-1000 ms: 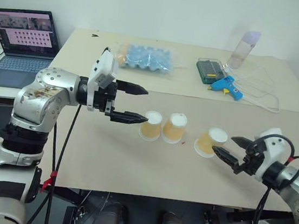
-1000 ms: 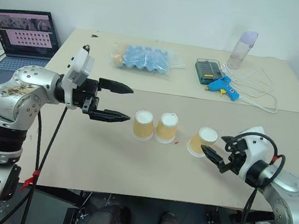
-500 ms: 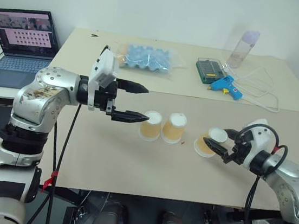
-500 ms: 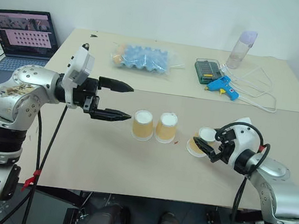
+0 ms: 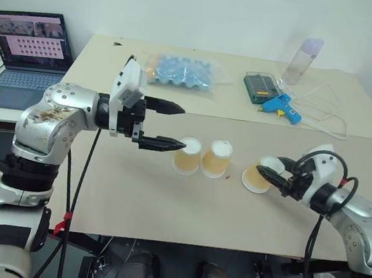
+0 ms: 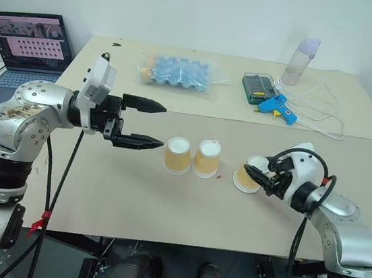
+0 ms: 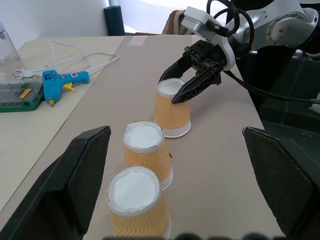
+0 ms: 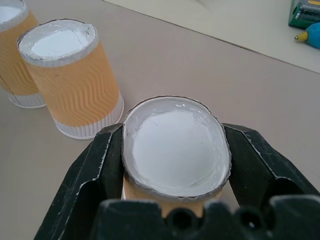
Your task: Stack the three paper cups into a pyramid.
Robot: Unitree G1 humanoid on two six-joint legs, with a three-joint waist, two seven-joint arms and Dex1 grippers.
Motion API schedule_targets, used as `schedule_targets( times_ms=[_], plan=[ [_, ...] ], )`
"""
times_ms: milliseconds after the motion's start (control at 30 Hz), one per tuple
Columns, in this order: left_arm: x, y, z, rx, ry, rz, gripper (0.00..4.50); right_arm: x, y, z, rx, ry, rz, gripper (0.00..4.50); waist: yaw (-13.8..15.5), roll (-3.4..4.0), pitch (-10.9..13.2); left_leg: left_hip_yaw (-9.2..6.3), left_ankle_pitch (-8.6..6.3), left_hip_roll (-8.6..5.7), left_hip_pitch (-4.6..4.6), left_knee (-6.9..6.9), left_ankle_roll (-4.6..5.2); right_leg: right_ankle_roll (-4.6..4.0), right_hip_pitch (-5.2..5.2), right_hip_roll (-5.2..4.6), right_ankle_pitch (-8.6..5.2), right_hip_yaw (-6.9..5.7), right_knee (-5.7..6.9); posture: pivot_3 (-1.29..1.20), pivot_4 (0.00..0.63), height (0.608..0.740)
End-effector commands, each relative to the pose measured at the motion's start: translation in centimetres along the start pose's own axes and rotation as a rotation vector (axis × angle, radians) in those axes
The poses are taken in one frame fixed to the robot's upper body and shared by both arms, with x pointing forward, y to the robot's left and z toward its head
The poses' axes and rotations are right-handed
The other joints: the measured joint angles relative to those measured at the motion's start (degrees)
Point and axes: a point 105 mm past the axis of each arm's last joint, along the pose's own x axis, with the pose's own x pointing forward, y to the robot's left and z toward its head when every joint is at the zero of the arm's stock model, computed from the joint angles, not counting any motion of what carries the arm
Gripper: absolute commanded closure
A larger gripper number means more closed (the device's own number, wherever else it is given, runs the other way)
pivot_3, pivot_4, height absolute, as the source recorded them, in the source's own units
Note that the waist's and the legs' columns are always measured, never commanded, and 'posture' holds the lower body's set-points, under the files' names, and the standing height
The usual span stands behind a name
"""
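Two paper cups stand base-up side by side in the middle of the table. A third paper cup stands base-up to their right. My right gripper is shut on this third cup, and its black fingers press the cup's sides just below the white base. My left gripper hangs open well above the table. It sits just left of the leftmost cup, points toward the row, and has nothing between its fingers.
At the table's far side lie a blue egg tray in plastic, a green box, a blue glue gun with a white cable and a tall clear bottle. A laptop sits off the left edge.
My right gripper moved in to the third cup and shut on it. The cup still stands base-up. My left gripper stayed where it was, open.
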Motion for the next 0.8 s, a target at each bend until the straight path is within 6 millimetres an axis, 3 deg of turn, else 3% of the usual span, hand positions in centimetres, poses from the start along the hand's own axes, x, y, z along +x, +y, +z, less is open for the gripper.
schedule_targets(
  times_ms=[33, 133, 267, 400, 500, 633, 800],
  plan=[
    [-0.4, 0.0, 1.2, 0.049, -0.012, 0.01, 0.0, -0.1, -0.3, 1.8, -0.05, -0.058, -0.009, 1.87, 0.0, 0.0, 0.0, 0.01, 0.0, 0.0, 0.0, 0.0, 0.0, 0.0, 0.0, 0.0, 0.0, 0.0, 0.0, 0.0, 0.15, 0.74],
    [-0.5, 0.1, 1.1, 0.048, -0.009, 0.015, 0.0, -0.3, -0.2, 3.6, -0.124, -0.074, 0.015, 1.87, 0.0, 0.01, 0.0, 0.01, 0.0, 0.0, 0.0, 0.0, 0.0, 0.0, -0.01, 0.0, 0.0, 0.0, 0.0, 0.0, 0.15, 0.74],
    [-0.9, 0.2, 0.7, 0.046, 0.014, 0.03, 0.0, -1.5, 0.9, 13.0, -0.35, -0.23, 0.145, 1.87, -0.7, 0.49, 0.3, 0.17, -0.1, 0.0, -0.02, 0.0, 0.16, -0.05, -0.13, -0.01, 0.0, 0.15, 0.02, 0.0, 0.15, 0.74],
    [-0.9, 0.3, 0.8, 0.051, 0.014, 0.034, 0.0, -2.1, 2.8, 16.2, -0.479, -0.221, 0.32, 1.87, -0.4, 0.33, 0.3, 0.06, -0.14, 0.12, 0.12, -0.08, 0.22, -0.07, -0.03, 0.13, -0.02, 0.04, 0.02, 0.0, 0.15, 0.74],
    [-0.9, 0.3, 0.8, 0.052, 0.011, 0.033, 0.0, -2.2, 3.1, 18.6, -0.518, -0.249, 0.415, 1.87, -0.4, 0.34, 0.3, 0.02, -0.14, 0.07, 0.12, -0.21, 0.21, -0.1, -0.03, 0.11, -0.04, -0.03, -0.01, 0.0, 0.15, 0.74],
    [-0.8, 0.1, 0.8, 0.051, 0.012, 0.029, 0.0, 0.0, 5.1, 18.9, -0.532, -0.188, 0.654, 1.87, -0.8, 0.34, 0.3, 0.15, -0.16, -0.02, 0.04, -0.1, 0.28, -0.08, -0.09, 0.01, -0.02, 0.05, 0.0, 0.0, 0.15, 0.74],
    [-0.9, 0.0, 0.9, 0.049, 0.013, 0.035, 0.0, 3.0, 6.0, 17.4, -0.529, -0.124, 0.771, 1.87, -1.0, 0.33, 0.3, 0.14, -0.16, -0.03, 0.06, -0.09, 0.28, -0.07, -0.07, 0.01, -0.01, 0.03, 0.02, 0.0, 0.15, 0.74]
  ],
)
